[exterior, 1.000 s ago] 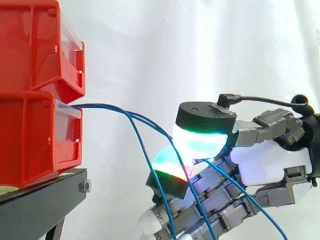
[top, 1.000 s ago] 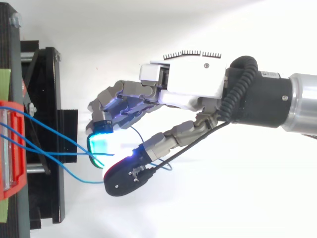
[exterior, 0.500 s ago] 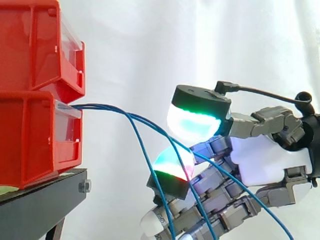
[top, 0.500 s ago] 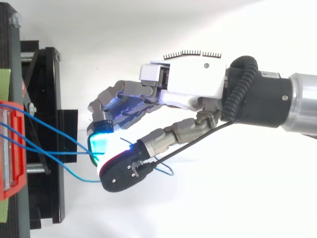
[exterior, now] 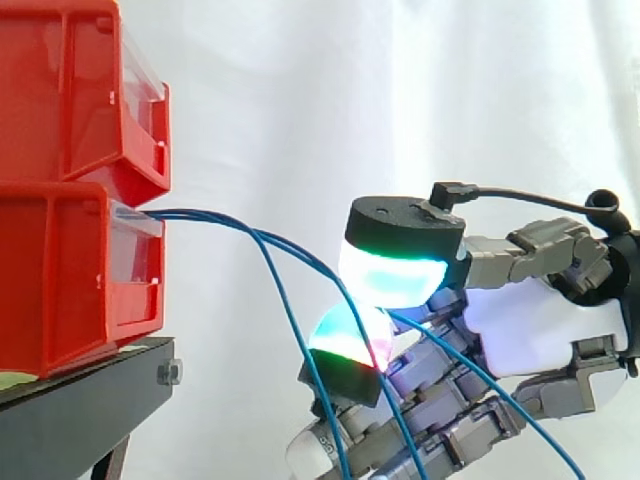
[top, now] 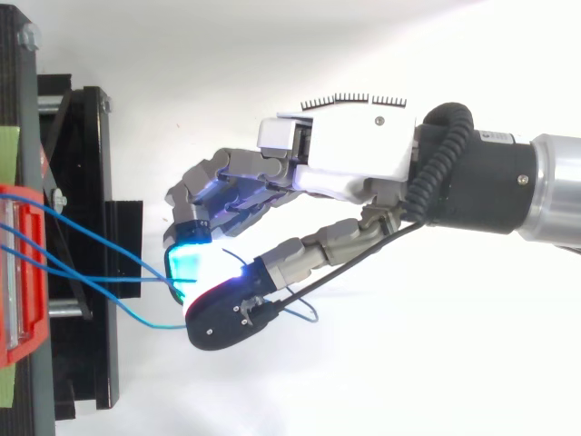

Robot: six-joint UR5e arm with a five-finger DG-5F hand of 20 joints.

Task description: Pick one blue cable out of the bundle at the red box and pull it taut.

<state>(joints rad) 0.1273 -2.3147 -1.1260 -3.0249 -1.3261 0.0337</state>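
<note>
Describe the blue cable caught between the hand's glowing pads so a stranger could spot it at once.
Find the stacked red bins at the left of the side view; blue cables leave the lower one's front. The cable you want runs highest, straight in between the two glowing pads of the hand; its neighbours instead drop steeply downward.

Blue cables (exterior: pixel 205 213) sag across the gap between red bins (exterior: pixel 60 260) and hand (exterior: pixel 530 330), blocking it; free room above them, before white curtain (exterior: pixel 400 100).
</note>
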